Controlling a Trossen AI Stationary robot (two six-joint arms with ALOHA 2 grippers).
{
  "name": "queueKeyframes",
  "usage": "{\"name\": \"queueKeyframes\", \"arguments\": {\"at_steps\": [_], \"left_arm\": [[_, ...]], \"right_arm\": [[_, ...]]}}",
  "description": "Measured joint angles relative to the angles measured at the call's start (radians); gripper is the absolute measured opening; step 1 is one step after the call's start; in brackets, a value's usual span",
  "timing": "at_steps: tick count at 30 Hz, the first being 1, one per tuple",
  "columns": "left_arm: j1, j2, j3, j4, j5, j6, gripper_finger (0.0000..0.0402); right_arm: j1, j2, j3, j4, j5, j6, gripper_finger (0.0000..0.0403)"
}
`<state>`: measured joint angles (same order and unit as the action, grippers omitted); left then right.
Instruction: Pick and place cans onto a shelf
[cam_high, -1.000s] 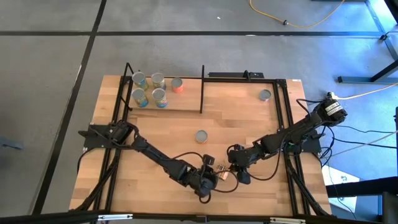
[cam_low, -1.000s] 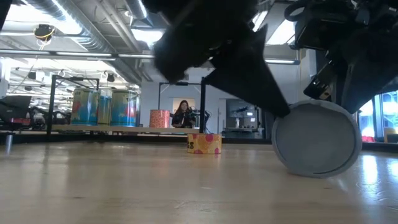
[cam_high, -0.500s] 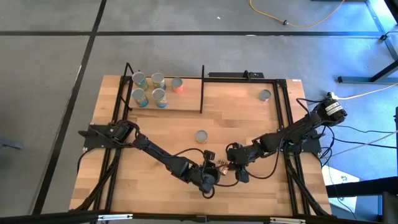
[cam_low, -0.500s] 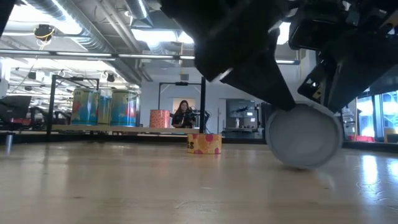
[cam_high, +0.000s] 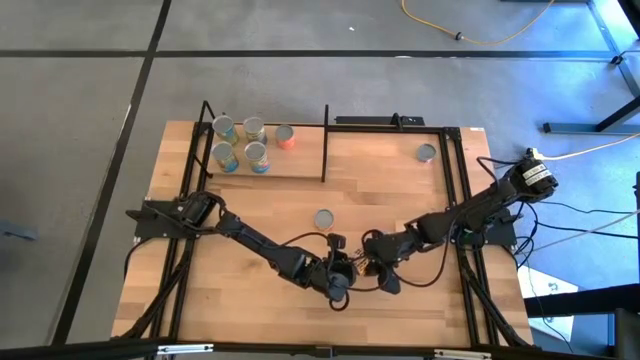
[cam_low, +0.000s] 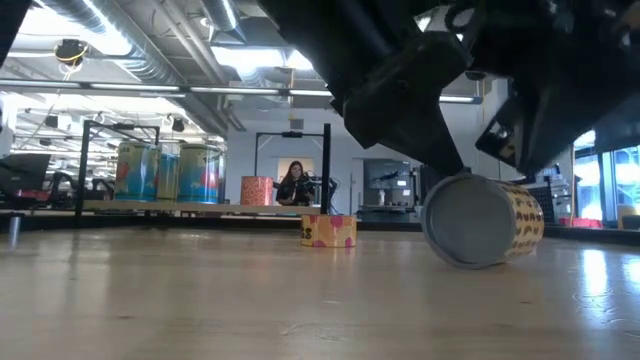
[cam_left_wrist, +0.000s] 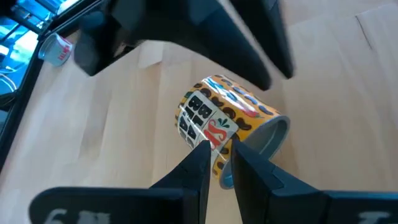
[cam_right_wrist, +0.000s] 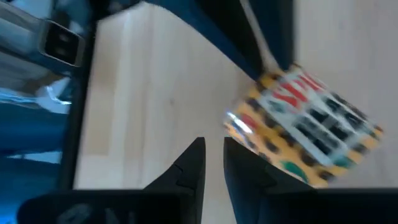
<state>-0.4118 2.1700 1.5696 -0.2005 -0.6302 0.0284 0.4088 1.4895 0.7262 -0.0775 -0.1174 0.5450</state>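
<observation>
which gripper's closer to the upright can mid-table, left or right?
Left, narrowly. The left gripper sits just toward the table's front edge from the upright can; the right gripper is further off to the right. Both are beside a tipped can.

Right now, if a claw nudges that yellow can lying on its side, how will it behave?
The yellow can lies on its side on the table, so a nudge would probably send it rolling rather than sliding. Its curved printed label looks smooth, so it may slip out of a pinch. It looks like rigid metal and is unlikely to crumple.
</observation>
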Motion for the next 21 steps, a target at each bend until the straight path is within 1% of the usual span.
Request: {"name": "queueKeyframes", "arguments": {"at_steps": [2,4,7,13,16,21], "left_arm": [[0.0,0.0,0.0,0.0,0.012,0.0,0.0056],[0.0,0.0,0.0,0.0,0.02,0.0,0.0056],[-0.002,0.0,0.0,0.0,0.02,0.0,0.0056],[-0.002,0.0,0.0,-0.001,0.021,0.0,0.0056],[-0.002,0.0,0.0,0.0,0.021,-0.001,0.0056],[-0.003,0.023,0.0,-0.004,0.033,-0.002,0.0056]], "right_arm": [[0.0,0.0,0.028,-0.001,-0.014,-0.005,0.006],[0.0,0.0,0.052,-0.01,-0.005,-0.025,0.006],[0.0,0.0,0.088,-0.048,0.043,-0.031,0.006],[-0.008,-0.001,0.099,-0.28,0.196,0.021,0.006],[-0.01,0.001,0.097,-0.354,0.211,0.03,0.006],[-0.01,0.0,0.098,-0.337,0.214,-0.002,0.006]]}}
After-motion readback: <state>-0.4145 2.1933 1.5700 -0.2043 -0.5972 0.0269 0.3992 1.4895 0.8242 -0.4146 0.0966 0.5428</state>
